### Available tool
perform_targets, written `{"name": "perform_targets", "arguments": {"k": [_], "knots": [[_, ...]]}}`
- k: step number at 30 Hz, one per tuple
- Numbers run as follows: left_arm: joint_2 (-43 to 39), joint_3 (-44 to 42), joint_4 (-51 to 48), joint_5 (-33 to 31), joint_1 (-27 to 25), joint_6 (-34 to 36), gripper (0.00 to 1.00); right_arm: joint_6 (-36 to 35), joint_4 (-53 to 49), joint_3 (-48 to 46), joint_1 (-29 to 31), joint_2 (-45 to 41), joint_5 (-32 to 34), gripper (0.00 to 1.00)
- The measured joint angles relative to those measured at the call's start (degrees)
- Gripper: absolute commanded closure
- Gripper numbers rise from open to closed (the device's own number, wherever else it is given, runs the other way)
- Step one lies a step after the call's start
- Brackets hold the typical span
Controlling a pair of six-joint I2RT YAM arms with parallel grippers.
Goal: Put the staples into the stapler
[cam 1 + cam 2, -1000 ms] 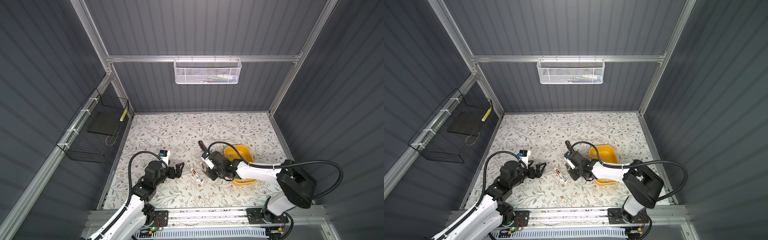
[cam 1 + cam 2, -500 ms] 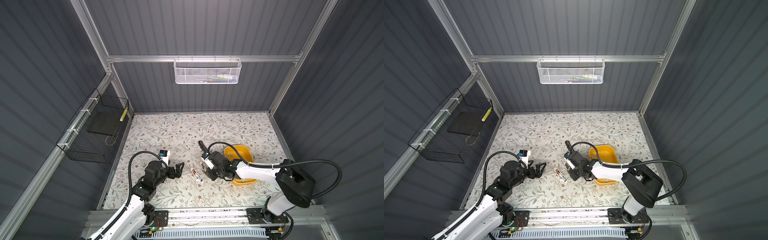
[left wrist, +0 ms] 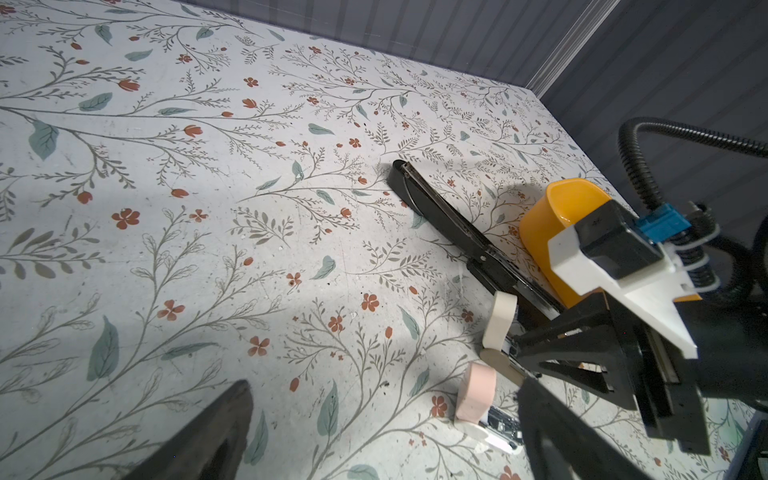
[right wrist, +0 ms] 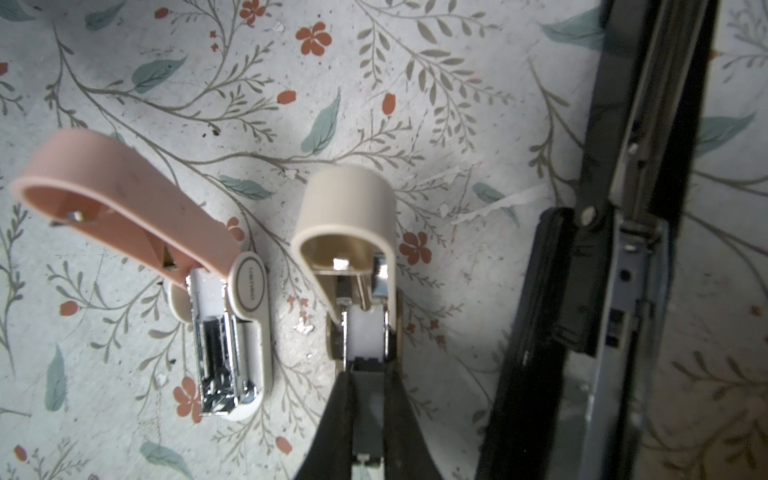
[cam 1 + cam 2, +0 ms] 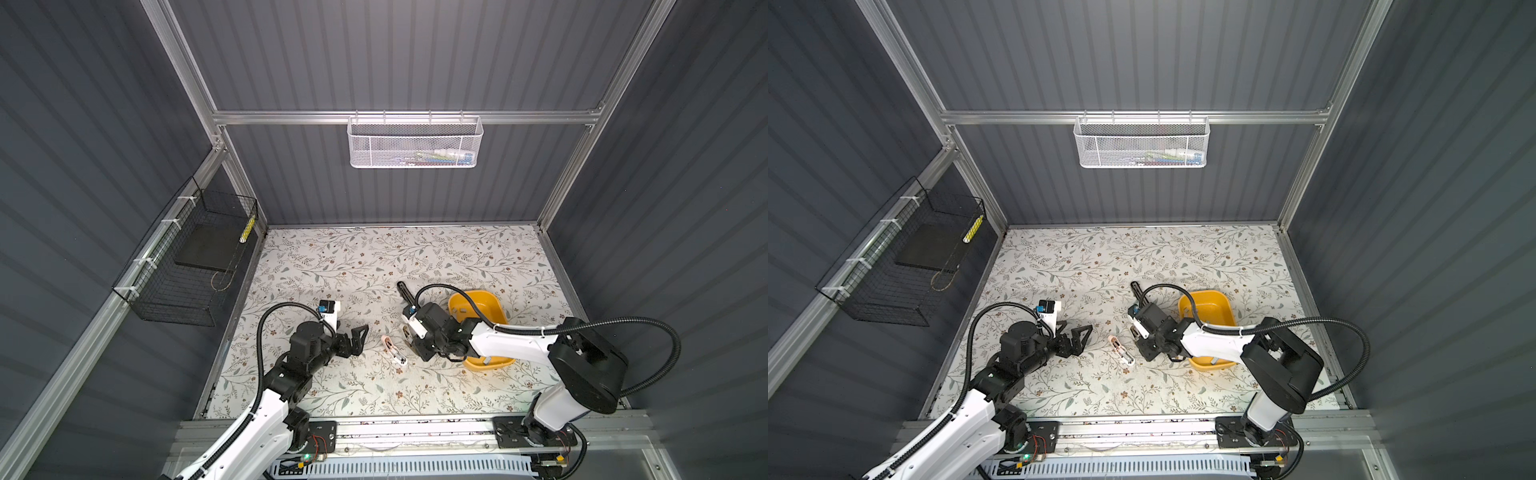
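Observation:
A beige stapler (image 4: 345,216) lies with its lid flipped up, its white channel bare. My right gripper (image 4: 365,376) is at the channel's open end, shut on a grey strip of staples (image 4: 368,409) that lies in line with the channel. In both top views the right gripper (image 5: 409,337) (image 5: 1138,338) covers most of that stapler. My left gripper (image 5: 358,336) (image 3: 382,449) hovers open and empty to the left of the staplers. More small grey staples (image 5: 459,309) lie in the yellow bowl (image 5: 494,305).
A pink stapler (image 4: 124,199) (image 5: 392,351) lies open beside the beige one, showing a shiny metal channel. A long black stapler (image 4: 615,249) (image 5: 405,293) lies open on the other side, against the yellow bowl (image 3: 544,224). Wire baskets hang on the left wall (image 5: 195,266) and the back wall (image 5: 415,143).

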Motion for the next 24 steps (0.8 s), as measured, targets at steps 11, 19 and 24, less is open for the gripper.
{"name": "perform_targets", "arguments": {"k": [11, 19, 24], "knots": [[-0.02, 0.0, 0.0, 0.0, 0.0, 0.0, 0.0, 0.61, 0.17, 0.02, 0.17, 0.04, 0.04, 0.91], [-0.02, 0.0, 0.0, 0.02, 0.0, 0.0, 0.0, 1.05, 0.81, 0.0, 0.2, 0.02, 0.02, 0.91], [-0.02, 0.0, 0.0, 0.02, 0.0, 0.0, 0.0, 1.07, 1.31, 0.0, 0.26, 0.02, -0.2, 0.91]]}}
